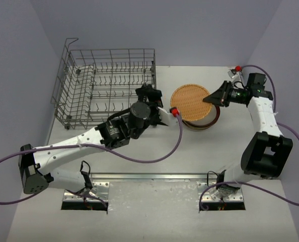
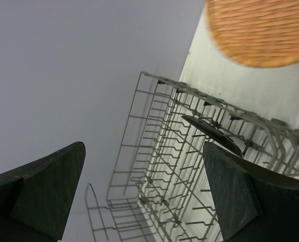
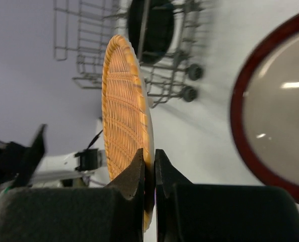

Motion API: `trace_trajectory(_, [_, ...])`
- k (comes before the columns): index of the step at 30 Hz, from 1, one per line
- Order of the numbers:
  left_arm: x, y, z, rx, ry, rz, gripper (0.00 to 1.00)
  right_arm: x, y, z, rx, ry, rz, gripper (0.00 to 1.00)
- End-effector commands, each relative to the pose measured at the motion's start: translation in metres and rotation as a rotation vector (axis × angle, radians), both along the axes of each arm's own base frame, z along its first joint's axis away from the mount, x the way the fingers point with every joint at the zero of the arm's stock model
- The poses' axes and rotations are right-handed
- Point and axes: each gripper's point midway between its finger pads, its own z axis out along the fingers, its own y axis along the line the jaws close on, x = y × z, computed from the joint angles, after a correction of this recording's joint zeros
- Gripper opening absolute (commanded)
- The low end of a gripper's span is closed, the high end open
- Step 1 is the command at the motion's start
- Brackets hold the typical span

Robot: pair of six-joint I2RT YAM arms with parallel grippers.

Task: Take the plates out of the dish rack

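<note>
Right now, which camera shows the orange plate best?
Top external: the orange plate shows its whole round face there, covering part of the stacked plates. Right wrist shows it only edge-on, with the right jaws shut on its rim. Left wrist catches just a blurred part at the frame's top edge.

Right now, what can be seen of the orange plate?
The orange plate is round and orange-brown, with a fine woven-looking ribbed pattern; it looks ceramic and unbroken. The right gripper is shut on its rim. It lies roughly level over the stack of plates to the right of the dish rack. It does not touch the stack.
</note>
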Motion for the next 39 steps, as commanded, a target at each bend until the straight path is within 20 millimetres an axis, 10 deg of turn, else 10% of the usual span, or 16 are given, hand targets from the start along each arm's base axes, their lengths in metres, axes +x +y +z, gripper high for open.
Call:
trace_trajectory(1, [0.023,0.033,0.024,-0.260,0.118,0.170,1.00,0.020,-0.034,-0.030,-0.186,-0.037,-0.058,0.00])
trace_trajectory(16, [0.052,0.103,-0.001,-0.506,0.299,0.425,1.00,0.053,-0.089,-0.093,-0.387,0.058,-0.154,0.00])
trace_trajectory(27, [0.062,0.065,-0.065,-0.570,0.591,0.455,1.00,0.060,-0.108,-0.113,-0.470,0.081,-0.200,0.00])
trace_trajectory(34, [0.078,0.050,-0.081,-0.672,0.680,0.533,1.00,0.061,-0.122,-0.117,-0.550,0.090,-0.233,0.67])
trace_trajectory(39, [0.096,0.040,-0.075,-0.778,0.683,0.600,0.98,0.061,-0.127,-0.095,-0.597,0.027,-0.253,0.78])
